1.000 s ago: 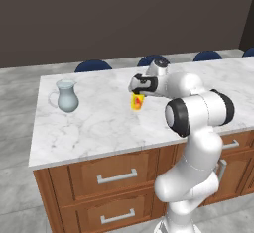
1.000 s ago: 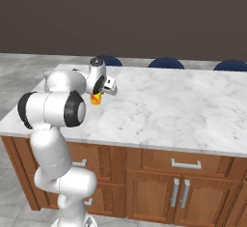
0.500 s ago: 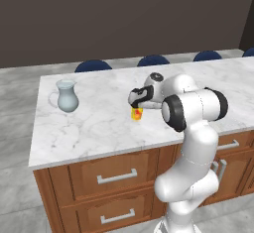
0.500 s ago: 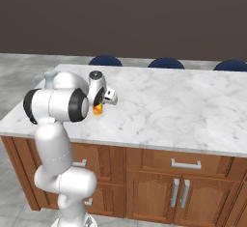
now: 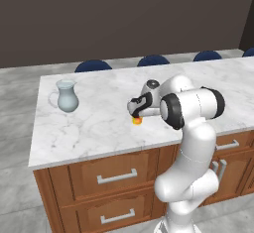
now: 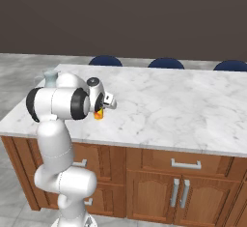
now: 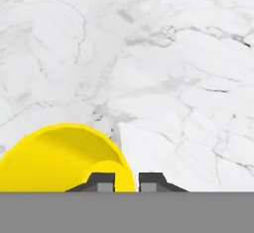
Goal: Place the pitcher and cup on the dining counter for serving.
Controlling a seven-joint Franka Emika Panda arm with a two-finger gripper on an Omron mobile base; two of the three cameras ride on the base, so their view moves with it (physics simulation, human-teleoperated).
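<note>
- Cup point(image 5: 137, 120): small yellow tumbler with a red-orange mark, low at the dining counter point(image 5: 99, 123), near the front edge and about midway along it; appears to rest on the marble or just above, contact not confirmable.
- Pitcher point(image 5: 66, 96): pale glass jug, upright near the left end of the top, toward the back edge, well apart from the cup; handle toward the left edge.
- Gripper point(image 7: 125, 181): fingertips set astride the cup's near rim wall, one inside the bowl, one outside; gap narrow, barely wider than the wall. Still gripping, not yet loosened.
- Cup point(image 7: 59, 160) in the hand view: open mouth facing the camera, so long axis running along the gripper's own line, upright over the marble.
- Key relation: cup directly below and at the fingertips, rim wall between them; retreat path judged to lie straight back along the cup's axis, upward off the counter, with no sideways drag.
- Stage, as judged: cup still held at the rim, pitcher not yet moved; release and withdrawal likely remaining.
- Risk, as judged: tipping the light tumbler if the inner finger catches the rim on lift-off; front edge near.
</note>
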